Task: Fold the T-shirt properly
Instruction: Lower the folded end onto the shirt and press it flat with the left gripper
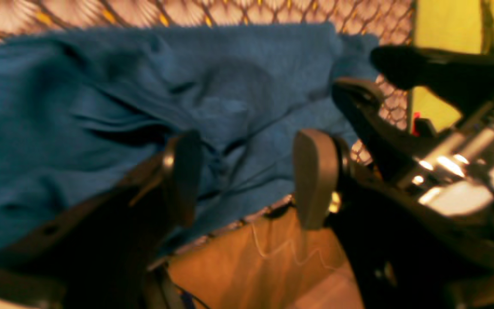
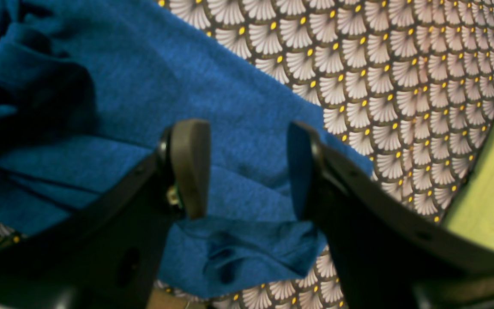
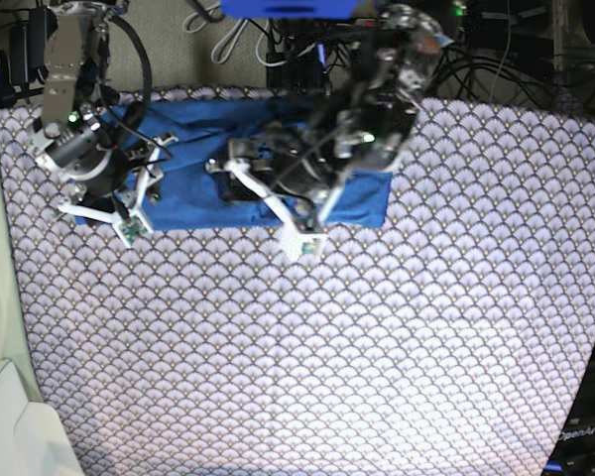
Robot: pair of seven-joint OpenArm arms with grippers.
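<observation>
Fabric of the blue T-shirt point(image 3: 248, 169) is spread lengthwise along the desk's point(image 3: 377, 347) far edge; both grippers, left point(image 1: 247, 180) and right point(image 2: 247, 167), are held above it, jaws parted, nothing gripped.

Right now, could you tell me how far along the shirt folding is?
Partly done: the T-shirt lies gathered into a band on the patterned cloth, still rumpled. Nothing is in hand: the left gripper and right gripper stand open above it. Smoothing and final folds look left.
</observation>
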